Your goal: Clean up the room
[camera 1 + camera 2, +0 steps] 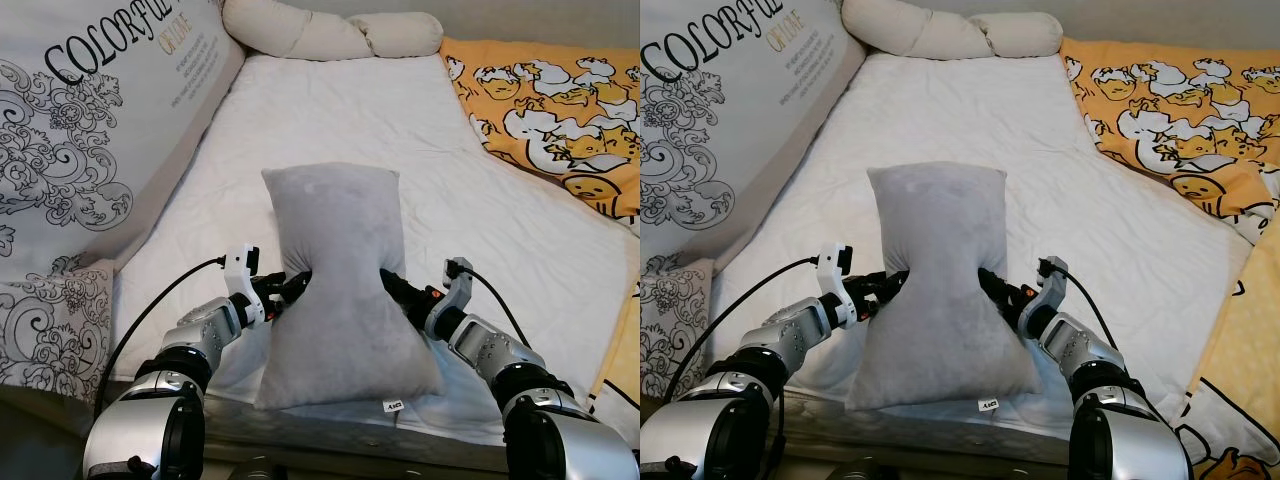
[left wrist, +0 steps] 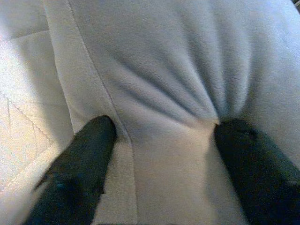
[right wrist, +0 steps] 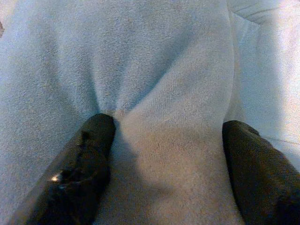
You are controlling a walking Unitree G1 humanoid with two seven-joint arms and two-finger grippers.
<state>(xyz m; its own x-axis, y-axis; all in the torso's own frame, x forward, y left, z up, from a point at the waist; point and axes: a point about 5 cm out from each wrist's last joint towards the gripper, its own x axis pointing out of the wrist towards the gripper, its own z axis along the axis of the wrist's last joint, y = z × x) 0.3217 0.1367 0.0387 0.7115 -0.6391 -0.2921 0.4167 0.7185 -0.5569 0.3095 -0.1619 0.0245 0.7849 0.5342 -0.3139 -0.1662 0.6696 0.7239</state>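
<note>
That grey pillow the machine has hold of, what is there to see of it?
The grey pillow is a plump oblong cushion in soft, fleecy-looking fabric with a small white tag at its near bottom edge. It is held upright near the foot of the white mattress. The left gripper and right gripper press into its two long sides at mid-height, each with fingers spread around a fold of fabric, pinching it into a waist with creases radiating from the fingertips.

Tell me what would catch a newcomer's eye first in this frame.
The grey pillow stands out, pinched at its waist from both sides by the left gripper and right gripper over the white mattress. Next, the yellow cartoon blanket on the robot's right.
</note>
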